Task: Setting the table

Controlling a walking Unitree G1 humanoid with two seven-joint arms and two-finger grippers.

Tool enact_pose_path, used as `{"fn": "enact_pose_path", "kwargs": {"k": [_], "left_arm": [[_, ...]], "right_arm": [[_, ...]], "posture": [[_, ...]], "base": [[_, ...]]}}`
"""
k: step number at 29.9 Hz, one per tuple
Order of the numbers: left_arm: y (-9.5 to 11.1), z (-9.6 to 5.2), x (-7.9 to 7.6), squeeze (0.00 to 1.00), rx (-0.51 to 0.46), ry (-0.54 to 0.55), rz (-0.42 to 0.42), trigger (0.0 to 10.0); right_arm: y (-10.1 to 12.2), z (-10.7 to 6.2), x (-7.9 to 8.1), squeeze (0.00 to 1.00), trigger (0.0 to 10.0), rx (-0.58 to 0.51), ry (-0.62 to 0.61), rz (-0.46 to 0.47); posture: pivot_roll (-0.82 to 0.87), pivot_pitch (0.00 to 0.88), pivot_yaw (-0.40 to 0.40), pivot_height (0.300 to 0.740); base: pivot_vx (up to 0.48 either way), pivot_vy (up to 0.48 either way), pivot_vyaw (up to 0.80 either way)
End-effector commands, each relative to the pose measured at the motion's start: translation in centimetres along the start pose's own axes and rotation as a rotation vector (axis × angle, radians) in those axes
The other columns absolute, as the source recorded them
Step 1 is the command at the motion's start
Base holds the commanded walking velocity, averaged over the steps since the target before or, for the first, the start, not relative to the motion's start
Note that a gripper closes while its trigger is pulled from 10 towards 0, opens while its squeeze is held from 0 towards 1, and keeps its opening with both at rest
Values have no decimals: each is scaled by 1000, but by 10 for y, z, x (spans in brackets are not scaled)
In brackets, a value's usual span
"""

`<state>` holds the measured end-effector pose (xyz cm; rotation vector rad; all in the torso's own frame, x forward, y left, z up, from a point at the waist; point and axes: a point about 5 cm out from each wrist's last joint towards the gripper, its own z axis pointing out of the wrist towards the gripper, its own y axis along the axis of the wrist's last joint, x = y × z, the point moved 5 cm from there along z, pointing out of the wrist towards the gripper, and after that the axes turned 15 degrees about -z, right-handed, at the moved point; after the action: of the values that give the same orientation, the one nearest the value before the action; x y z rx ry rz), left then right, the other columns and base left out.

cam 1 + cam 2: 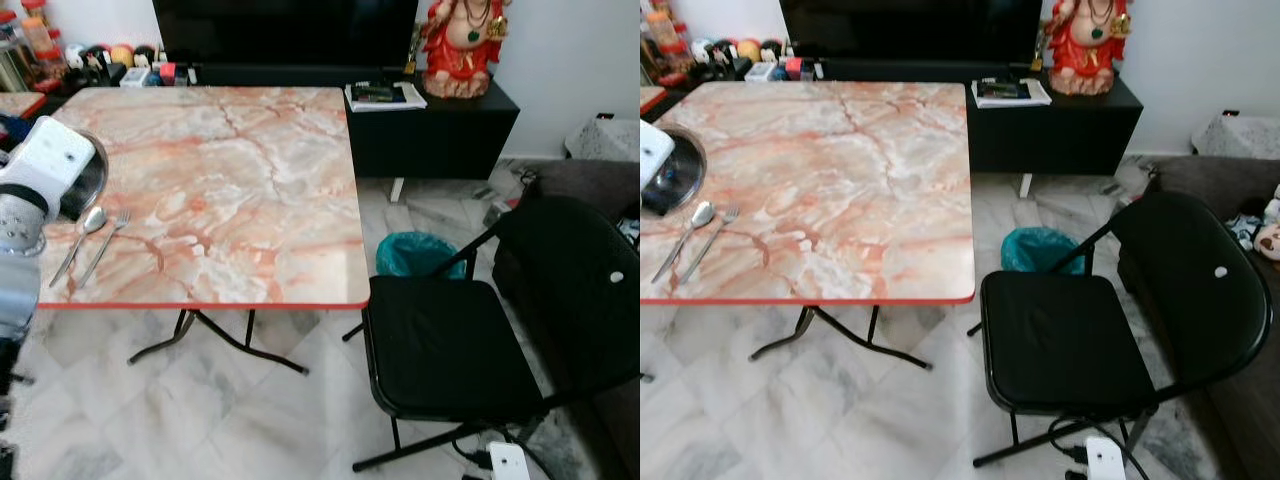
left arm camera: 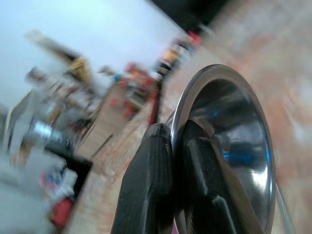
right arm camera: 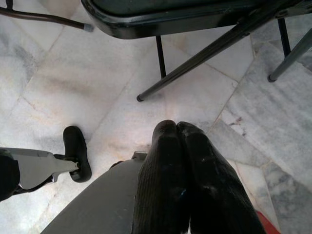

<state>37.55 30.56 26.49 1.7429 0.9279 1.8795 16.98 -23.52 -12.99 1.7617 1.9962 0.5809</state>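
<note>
One table (image 1: 230,200), marble-patterned with a red edge. On it: one spoon (image 1: 82,236), one fork (image 1: 105,243). One steel bowl is held above the table's left part; spoon and fork lie side by side just near of it, close to the near-left corner, fork to the right of the spoon, handles pointing toward the near edge. One black folding chair (image 1: 470,340) stands right of the table on the marble floor; one teal bin (image 1: 418,253) is between chair and table, further back. One red figurine (image 1: 460,45) stands on the far black cabinet. Left gripper (image 2: 173,161): fingers (image 2: 151,180) nearly closed, pinching the bowl's rim, one finger outside the wall and one inside. Bowl appears tilted in the left wrist view, which is blurred. Right gripper (image 3: 178,151): fingers pressed together, holding nothing, hanging low above the floor near the chair legs.
</note>
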Motion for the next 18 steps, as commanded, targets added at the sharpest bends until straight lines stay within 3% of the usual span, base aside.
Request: {"fn": "enact_pose_path", "kwargs": {"k": [1,6,9,16,18], "left_arm": [[-10,-3,-19,0,67,-90,81,10000],[-36,-11,-60,0,227,-253,101,10000],[-44,-17,-73,0,267,-322,108,10000],[-54,-43,-123,0,334,-567,5,10000],[-57,-46,-126,0,343,-589,20,10000]], "right_arm": [[-3,-1,-2,0,10000,10,-4,-5],[-2,-1,-2,0,10000,9,-6,2],[-2,-1,-2,0,10000,8,-10,7],[-2,-1,-2,0,10000,6,-4,5],[-2,-1,-2,0,10000,6,-6,7]], "posture": [[36,0,-7,740],[24,0,-7,740],[24,0,-7,740],[26,8,-8,740],[26,9,-9,740]], "base": [[0,0,0],[0,0,0],[0,0,0],[0,0,0],[0,0,0]]}}
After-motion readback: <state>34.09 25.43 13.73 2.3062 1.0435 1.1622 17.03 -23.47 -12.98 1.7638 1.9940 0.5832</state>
